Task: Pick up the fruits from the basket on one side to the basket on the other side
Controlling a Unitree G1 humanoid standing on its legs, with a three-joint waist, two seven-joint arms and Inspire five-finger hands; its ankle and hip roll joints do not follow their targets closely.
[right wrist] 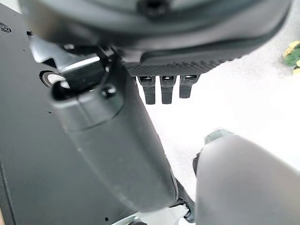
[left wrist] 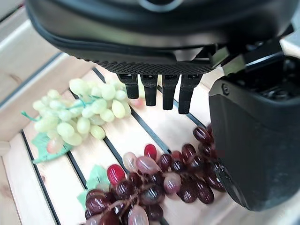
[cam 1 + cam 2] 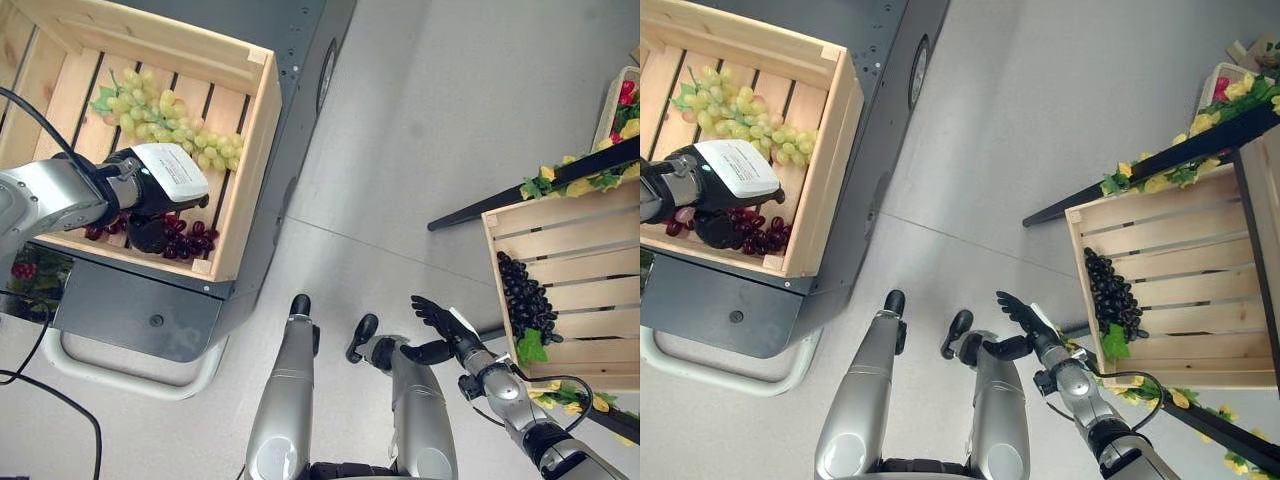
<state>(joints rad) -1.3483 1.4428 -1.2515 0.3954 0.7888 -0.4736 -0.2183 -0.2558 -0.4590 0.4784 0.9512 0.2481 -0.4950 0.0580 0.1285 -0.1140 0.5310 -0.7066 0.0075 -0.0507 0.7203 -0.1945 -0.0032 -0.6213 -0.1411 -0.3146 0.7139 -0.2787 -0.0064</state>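
A wooden crate [image 3: 255, 150] at the upper left holds a bunch of green grapes [image 3: 165, 118] and a bunch of red grapes [image 3: 190, 238]. My left hand [image 3: 160, 185] hovers open just over the red bunch, near the crate's front wall. In the left wrist view its straight fingers [image 2: 152, 89] point down toward the red grapes [image 2: 159, 180], and nothing is held. A second wooden crate [image 3: 570, 225] at the right holds black grapes [image 3: 525, 295]. My right hand [image 3: 440, 322] hangs low and open, left of that crate.
The left crate rests on a dark grey stand [image 3: 130, 310] with a white tubular frame [image 3: 130, 380]. A black bar with yellow flowers and leaves [image 3: 560, 185] runs above the right crate. A small basket [image 3: 622, 105] sits at the far right. Grey floor [image 3: 420, 130] lies between the crates.
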